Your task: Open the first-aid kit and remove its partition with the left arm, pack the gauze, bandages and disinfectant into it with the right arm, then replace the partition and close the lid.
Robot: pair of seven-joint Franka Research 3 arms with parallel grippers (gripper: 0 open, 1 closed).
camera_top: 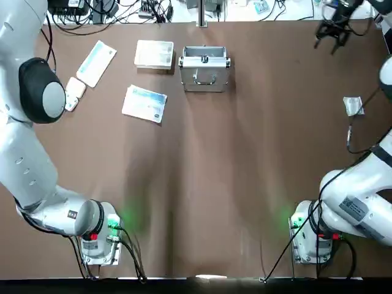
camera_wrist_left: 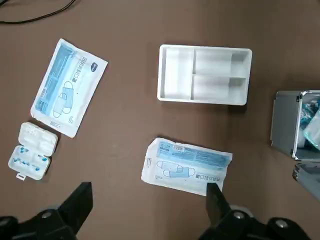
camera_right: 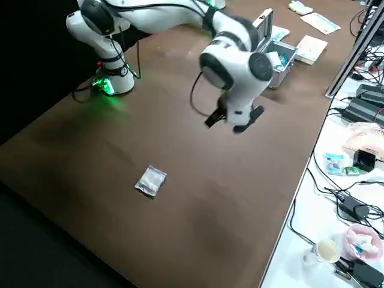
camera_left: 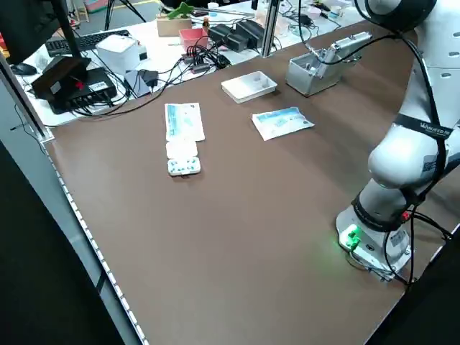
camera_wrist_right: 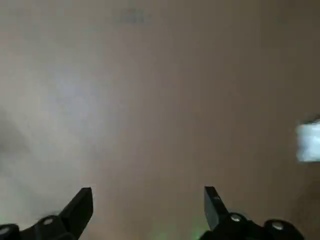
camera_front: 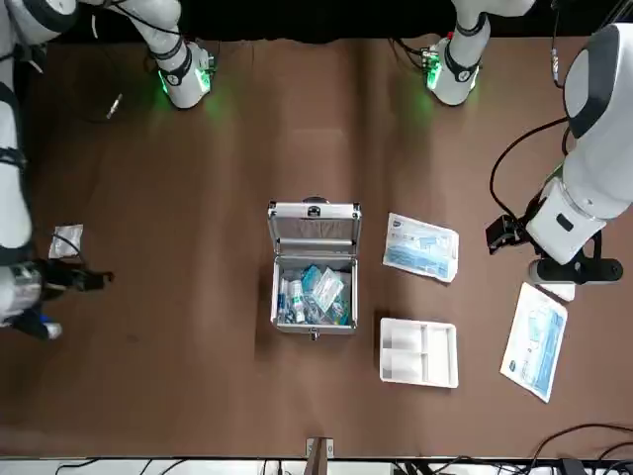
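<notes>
The silver first-aid kit (camera_front: 314, 319) stands at the table's far middle with its lid (camera_front: 315, 226) raised. Small white bottles and clear bluish packets (camera_front: 315, 293) lie inside; I cannot single out the disinfectant. The white partition (camera_front: 418, 351) rests on the table beside the case, also clear in the left wrist view as the partition (camera_wrist_left: 204, 75). My left gripper (camera_wrist_left: 150, 200) hangs open high above the printed packet (camera_wrist_left: 186, 165), holding nothing. My right gripper (camera_top: 332, 37) is open and empty over the far right of the table, away from the case. A small clear packet (camera_top: 353, 105) lies near it.
A second white-and-blue packet (camera_top: 96, 63) and a small white pill box (camera_top: 75, 93) lie at the far left. The left arm's elbow (camera_top: 41, 89) looms over that side. Cables and desk clutter (camera_left: 108, 65) line the table's far and left edges.
</notes>
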